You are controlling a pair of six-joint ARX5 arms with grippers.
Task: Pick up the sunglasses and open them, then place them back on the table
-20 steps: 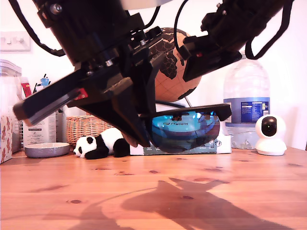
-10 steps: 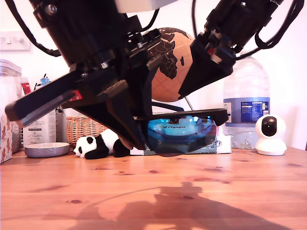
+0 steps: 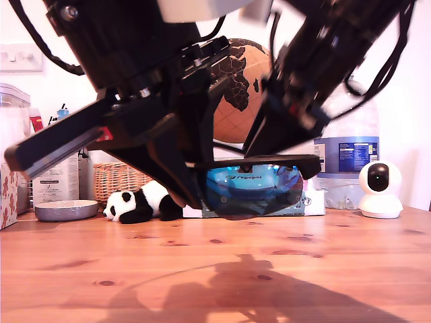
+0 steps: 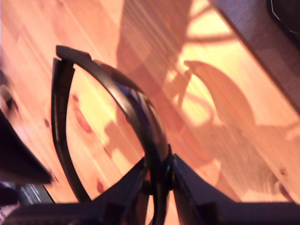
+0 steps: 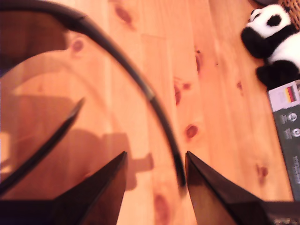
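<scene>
Sunglasses (image 3: 256, 185) hang clear of the counter (image 3: 337, 269), just beside the panda toy (image 3: 138, 202) and a little higher than it, lenses roughly level. My first gripper (image 4: 160, 164) has its fingers pinched narrow on the frame, at the end nearer the panda. My second gripper (image 5: 155, 159) sits over the end farther from the panda. Its fingers are spread, and one slim temple arm (image 5: 140, 84) runs between them, close against one finger; I cannot tell whether it touches.

The step in hand looks like unfolding that temple. To do it well:

- Hold the first grip firm and steady, so the frame cannot twist while the temple swings.
- Close the second fingers only enough to catch the temple, near its free end rather than the hinge.
- Sweep in an arc about the hinge and away from the lens, not in a straight pull.
- Stop as soon as the hinge resists, since forcing it could bend the frame.
</scene>
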